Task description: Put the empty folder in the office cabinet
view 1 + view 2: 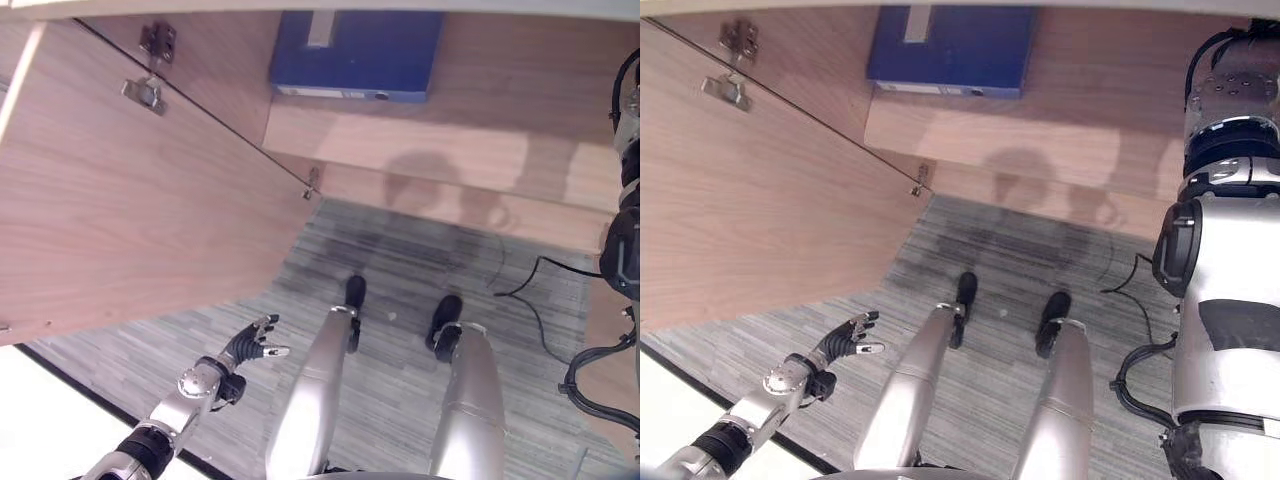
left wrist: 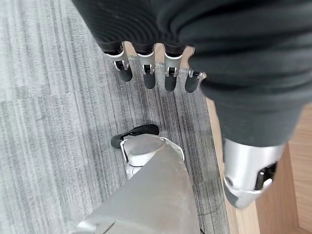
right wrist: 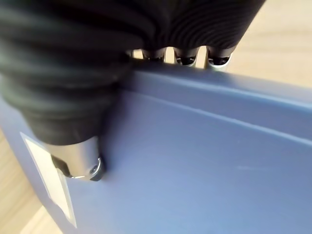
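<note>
The cabinet [image 1: 420, 140] stands open ahead, its door [image 1: 120, 190] swung out above and beyond the left hand [image 1: 252, 342]. The blue folder [image 1: 355, 55] lies on the shelf [image 1: 400, 135], its near edge close to the shelf's lip. In the right wrist view the right hand [image 3: 83, 156] is on a second blue folder: its thumb presses the blue face and its fingers [image 3: 187, 57] hook over the far edge, so I judge it clamped on that folder.

The main risk, as I read it, is letting go too early. With the folder this near the lip, a release while drawing back could drag it off onto the floor [image 1: 420, 290]. A push deeper could skew it if the grip sits off-centre.

The left hand hangs low with fingers loosely spread, holding nothing, well below the door. The hinges [image 1: 150, 65] sit far above that hand. Nothing lies between the folder and the shelf's back.
</note>
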